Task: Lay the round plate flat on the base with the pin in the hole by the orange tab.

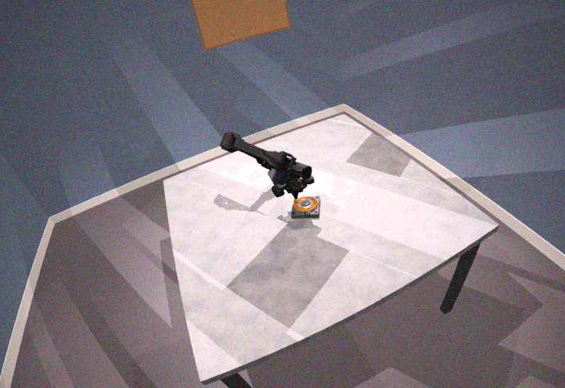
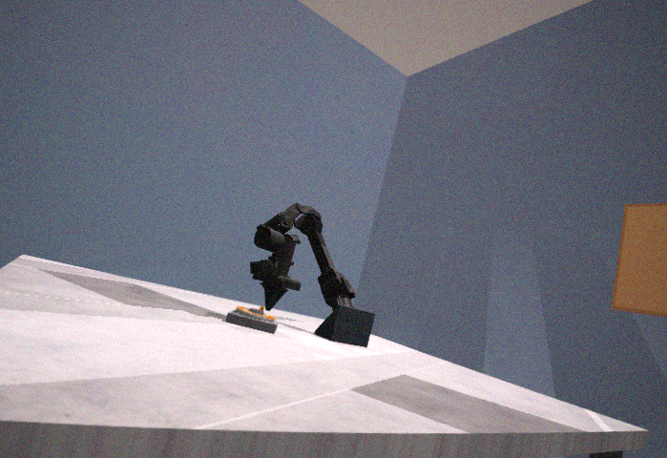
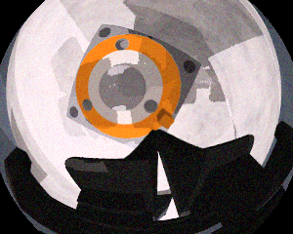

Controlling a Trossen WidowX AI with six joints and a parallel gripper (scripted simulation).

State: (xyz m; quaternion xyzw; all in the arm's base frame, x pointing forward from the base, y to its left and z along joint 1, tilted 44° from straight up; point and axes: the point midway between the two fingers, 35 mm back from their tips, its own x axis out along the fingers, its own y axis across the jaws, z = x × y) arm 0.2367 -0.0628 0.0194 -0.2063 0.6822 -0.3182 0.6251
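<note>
The round plate (image 1: 305,210) (image 3: 172,83) has an orange rim and sits around the grey post (image 3: 122,88) on the square grey base (image 1: 305,216) (image 2: 251,322) (image 3: 187,80). In the exterior view it looks slightly tilted, raised at its left side. Its orange tab (image 1: 295,201) (image 2: 261,309) (image 3: 165,118) is on the side nearest my fingers, with a dark hole (image 3: 150,105) beside it. I cannot make out the pin surely. My gripper (image 1: 295,196) (image 2: 268,309) (image 3: 155,134) is shut and empty, pointing down with its tips right by the tab; contact is not clear.
The base stands on the marbled white table (image 1: 379,210) (image 2: 128,350), in front of the arm's dark mount (image 2: 352,326). The base has dark corner holes. Patches of shadow cross the table. An orange panel (image 1: 242,23) (image 2: 657,259) is away from the table.
</note>
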